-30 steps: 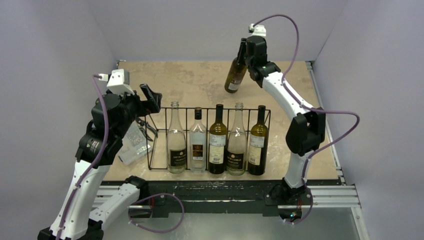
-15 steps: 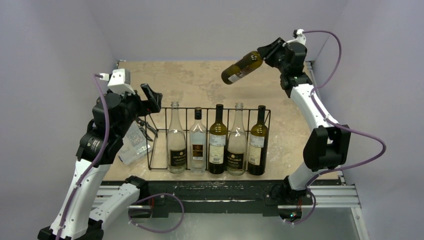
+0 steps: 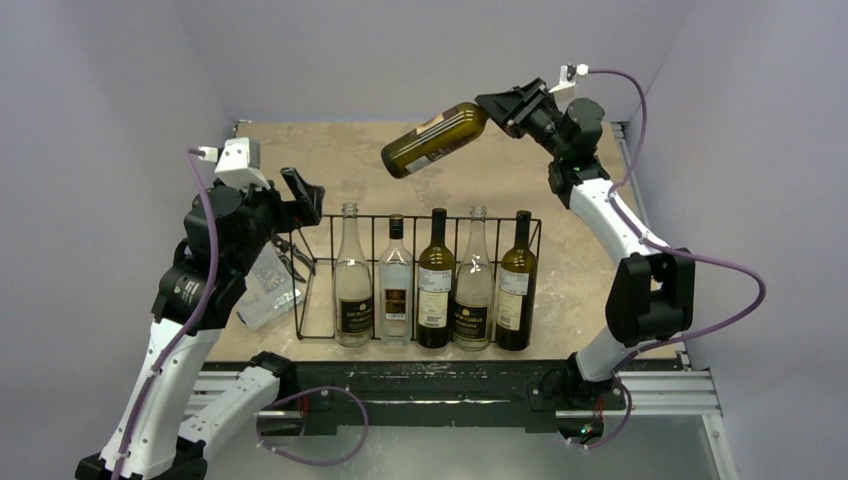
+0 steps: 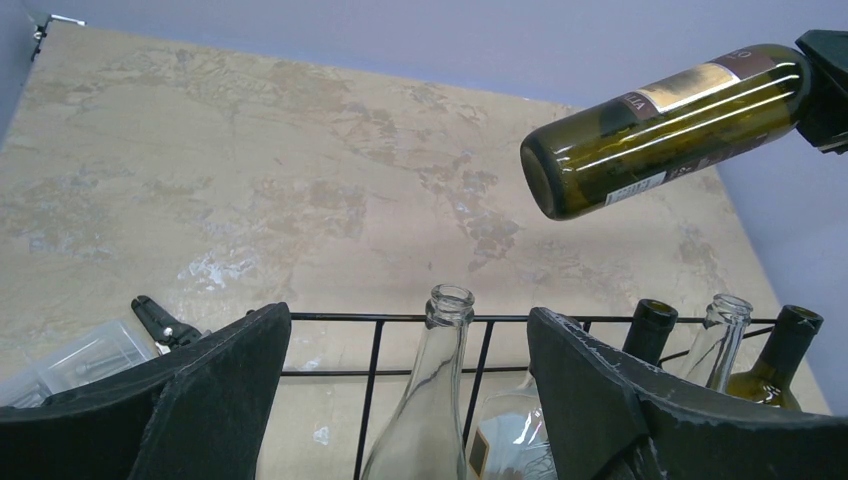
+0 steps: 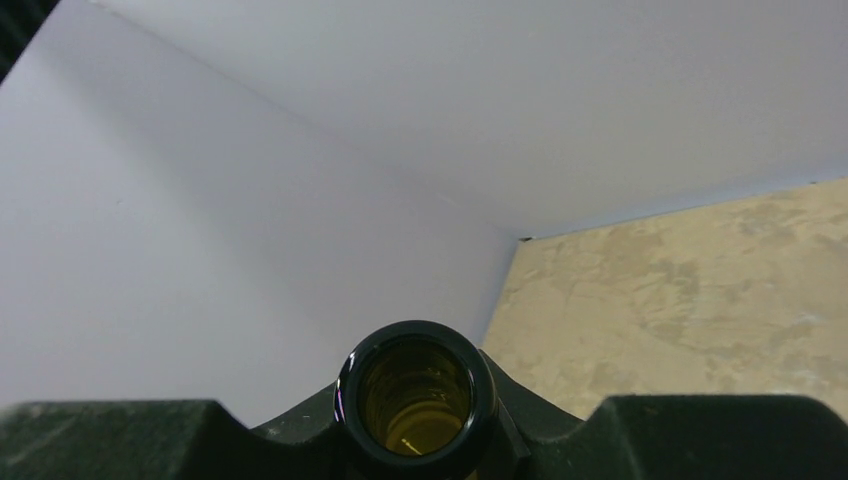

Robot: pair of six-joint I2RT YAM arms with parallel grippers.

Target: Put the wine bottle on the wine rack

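Note:
An olive-green wine bottle (image 3: 435,138) hangs nearly level in the air behind and above the wine rack, its base pointing left. My right gripper (image 3: 505,108) is shut on its neck. In the right wrist view the bottle's open mouth (image 5: 415,398) sits between the pads of the right gripper (image 5: 415,435). The left wrist view shows the same bottle (image 4: 665,125) at upper right. The wine rack (image 3: 322,228) is a black wire frame holding several upright bottles. My left gripper (image 3: 305,200) hovers at the rack's left end, open, with nothing held (image 4: 408,330).
A clear plastic organiser box (image 3: 268,290) lies left of the rack, under my left arm. A clear glass bottle (image 4: 440,400) stands nearest the left gripper. Purple walls close in the back and both sides.
The right arm has swung the wine bottle from hanging nearly upright to nearly level, and its base has travelled left over the rack. The left arm has not moved.

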